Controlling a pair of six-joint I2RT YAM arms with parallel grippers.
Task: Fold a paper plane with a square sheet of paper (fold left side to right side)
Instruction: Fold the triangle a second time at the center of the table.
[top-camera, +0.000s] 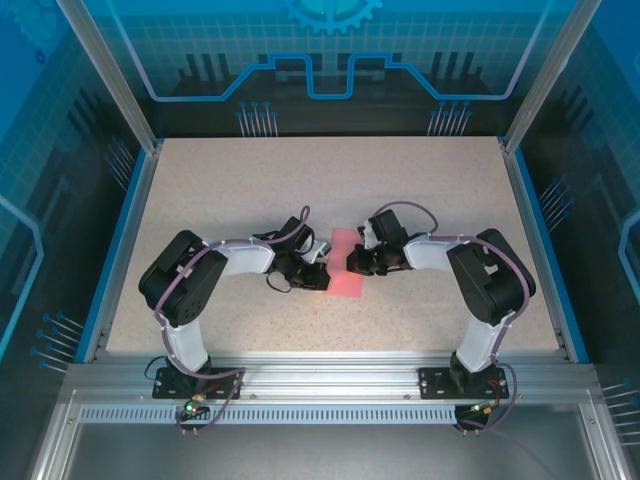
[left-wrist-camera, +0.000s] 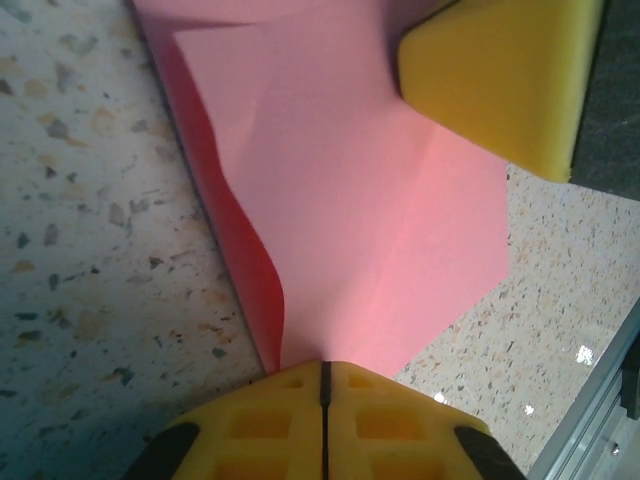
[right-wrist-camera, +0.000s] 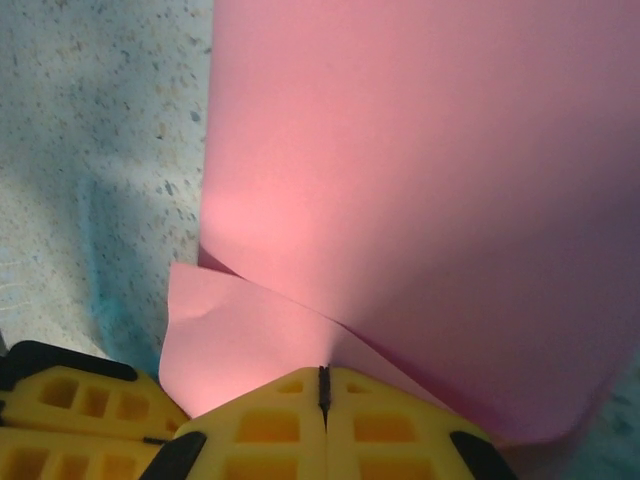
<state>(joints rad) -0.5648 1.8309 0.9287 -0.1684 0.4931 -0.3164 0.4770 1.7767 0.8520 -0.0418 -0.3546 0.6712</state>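
While lying part-folded: one square sheet of paper (top-camera: 345, 282) | left fingers (left-wrist-camera: 268, 420) pinching it | right fingers (right-wrist-camera: 268, 428) pressing on it

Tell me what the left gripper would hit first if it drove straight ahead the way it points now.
The pink sheet of paper: the left gripper is shut on its edge, and the sheet spreads straight ahead. The right gripper's yellow pad sits beside that line, though depth is unclear.

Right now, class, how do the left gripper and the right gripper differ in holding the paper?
The left gripper pinches a low corner of the square sheet of paper; the right gripper presses down on a curling flap. Left comes from the sheet's left, right from its right. Both are shut.
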